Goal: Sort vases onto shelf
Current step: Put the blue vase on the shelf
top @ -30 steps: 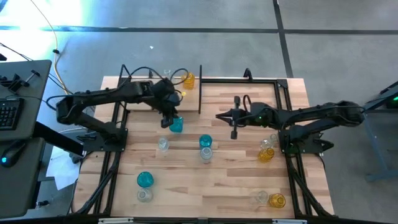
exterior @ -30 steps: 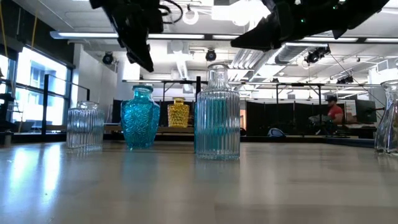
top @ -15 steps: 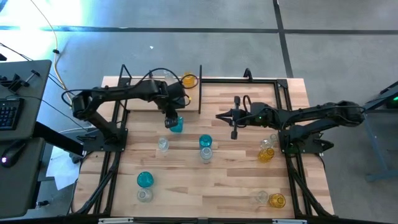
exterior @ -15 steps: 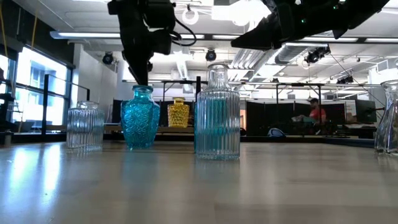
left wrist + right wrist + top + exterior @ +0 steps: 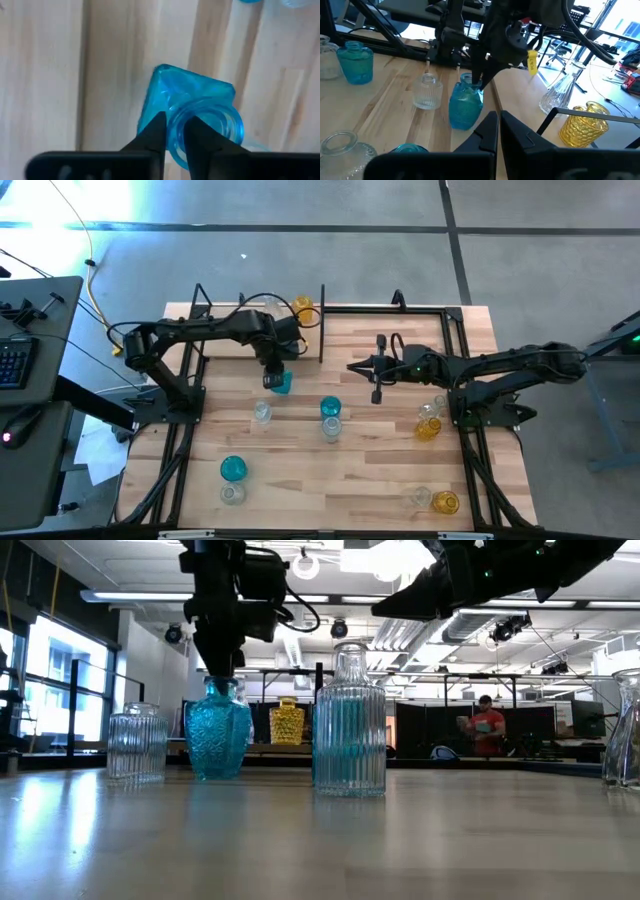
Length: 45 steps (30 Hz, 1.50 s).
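Note:
My left gripper [image 5: 274, 376] stands over a teal vase [image 5: 283, 384] near the table's far left and is shut on its mouth. That vase [image 5: 218, 735] keeps its base on the tabletop. The shelf [image 5: 290, 748] lies beyond it, carrying an amber vase [image 5: 303, 308] and a clear vase [image 5: 268, 302]. My right gripper [image 5: 352, 367] hovers shut above the table's middle, touching nothing; its own view shows it [image 5: 498, 127] pointing at the teal vase [image 5: 465, 106]. My left gripper comes from above, pointing down, and pinches the teal vase's rim [image 5: 176, 142]. One finger [image 5: 199, 135] is inside the mouth and the other finger [image 5: 156, 131] outside the neck. The vase stands on the table, leaning slightly in the right wrist view.
More vases stand about: clear [image 5: 262, 412], teal [image 5: 330, 408] and clear [image 5: 331, 428] mid-table; teal [image 5: 232, 469] and clear [image 5: 232, 493] near left; amber [image 5: 427, 428], clear [image 5: 432, 410], clear [image 5: 418, 498] and amber [image 5: 446, 502] at right. A person [image 5: 488, 730] stands in the room behind.
My left gripper has come down from above the teal vase onto its mouth, turning from a slant to pointing straight down. The vase has shifted a little along the table.

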### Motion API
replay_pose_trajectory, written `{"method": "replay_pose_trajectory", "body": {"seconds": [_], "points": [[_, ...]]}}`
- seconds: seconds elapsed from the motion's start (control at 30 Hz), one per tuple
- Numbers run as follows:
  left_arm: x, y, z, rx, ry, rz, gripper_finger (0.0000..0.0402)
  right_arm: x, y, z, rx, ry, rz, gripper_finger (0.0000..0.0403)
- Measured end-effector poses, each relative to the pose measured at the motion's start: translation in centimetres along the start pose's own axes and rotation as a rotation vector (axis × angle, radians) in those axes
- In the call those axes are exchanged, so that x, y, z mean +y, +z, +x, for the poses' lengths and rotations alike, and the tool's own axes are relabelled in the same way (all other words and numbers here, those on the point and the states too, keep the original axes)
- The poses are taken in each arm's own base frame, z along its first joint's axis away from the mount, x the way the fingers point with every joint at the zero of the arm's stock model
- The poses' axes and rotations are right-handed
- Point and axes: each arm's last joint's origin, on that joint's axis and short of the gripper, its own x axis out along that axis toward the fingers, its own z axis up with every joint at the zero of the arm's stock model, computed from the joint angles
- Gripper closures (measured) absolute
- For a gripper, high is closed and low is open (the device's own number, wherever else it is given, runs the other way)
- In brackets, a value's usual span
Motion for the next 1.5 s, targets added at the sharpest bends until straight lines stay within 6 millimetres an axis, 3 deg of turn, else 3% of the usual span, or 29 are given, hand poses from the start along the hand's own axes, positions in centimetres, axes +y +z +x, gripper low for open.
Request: {"method": "replay_pose_trajectory", "body": {"seconds": [0.17, 0.43, 0.57, 0.7, 0.9, 1.07, 1.3, 1.5], "points": [[0.4, -0.7, -1.5, -0.025, 0.003, -0.026, 0.0378, 0.0, 0.0, 0.0, 0.0, 0.0, -0.007, 0.0402], [1.3, -2.4, -7.7, 0.021, 0.02, -0.072, 0.0378, 0.0, 0.0, 0.0, 0.004, 0.001, -0.008, 0.0402], [3.4, -3.5, -10.4, 0.059, 0.116, -0.097, 0.0378, 0.0, -0.1, 0.0, 0.006, 0.001, -0.008, 0.0402], [6.9, -4.7, -11.8, 0.02, 0.168, -0.116, 0.0378, 0.0, -0.1, 0.0, 0.006, 0.002, -0.008, 0.0402], [12.7, -6.9, -11.7, 0.014, 0.207, -0.177, 0.0378, 0.0, -0.1, 0.0, 0.007, 0.002, -0.008, 0.0402], [16.3, -8.1, -11.1, -0.041, 0.201, -0.208, 0.0378, 0.0, -0.1, 0.0, 0.007, 0.002, -0.008, 0.0402], [19.3, -8.1, -9.4, -0.041, 0.109, -0.251, 0.0378, 0.0, -0.1, 0.0, 0.007, 0.002, -0.017, 0.0402], [21.1, -7.8, -9.3, -0.018, 0.029, -0.272, 0.0378, 0.0, -0.1, 0.0, 0.007, 0.002, -0.032, 0.0402]]}}
